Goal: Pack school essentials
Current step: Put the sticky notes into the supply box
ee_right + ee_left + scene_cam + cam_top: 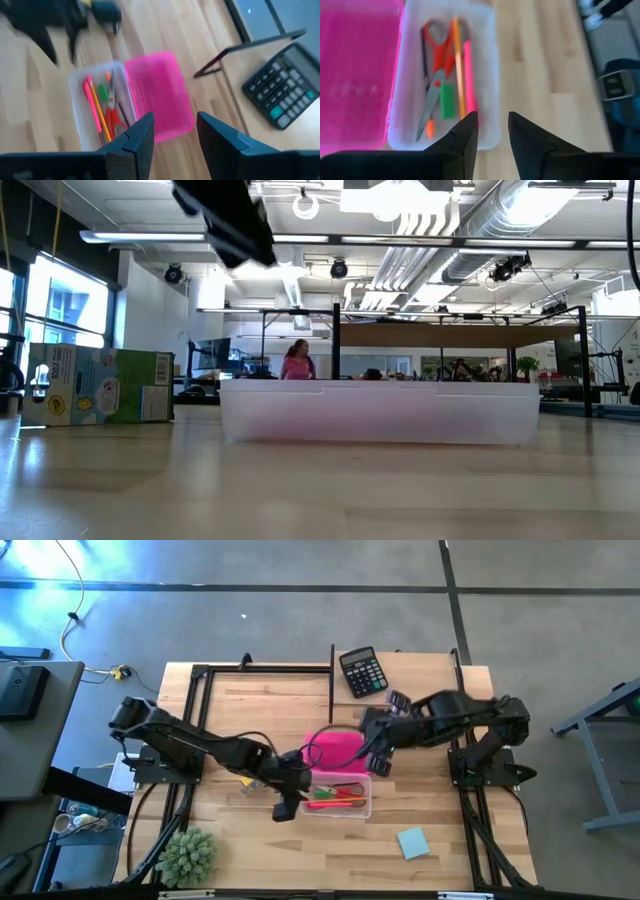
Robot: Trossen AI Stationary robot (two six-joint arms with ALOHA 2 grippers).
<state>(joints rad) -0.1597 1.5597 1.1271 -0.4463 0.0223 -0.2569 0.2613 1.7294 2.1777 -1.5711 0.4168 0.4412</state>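
Observation:
A clear plastic box point(342, 796) stands on the table and holds red-handled scissors point(436, 67), an orange pencil point(459, 65), a pink-red marker point(468, 75) and a small green piece point(448, 100). A pink lid point(335, 749) lies flat against the box's far side. My left gripper point(285, 805) point(492, 117) hovers mostly closed and empty at the box's left end. My right gripper point(377, 760) point(175, 120) hangs open and empty just right of the pink lid. The light-blue notepad point(412, 842) lies flat near the table's near right. The crayon box point(95, 385) stands on its long side left of the clear box.
A black calculator point(362, 672) lies at the far edge, right of centre. A spiky green plant ball point(188, 855) sits at the near left corner. Black frame rails point(265, 668) run along the far side and both arm bases. Bare wood shows between the box and the notepad.

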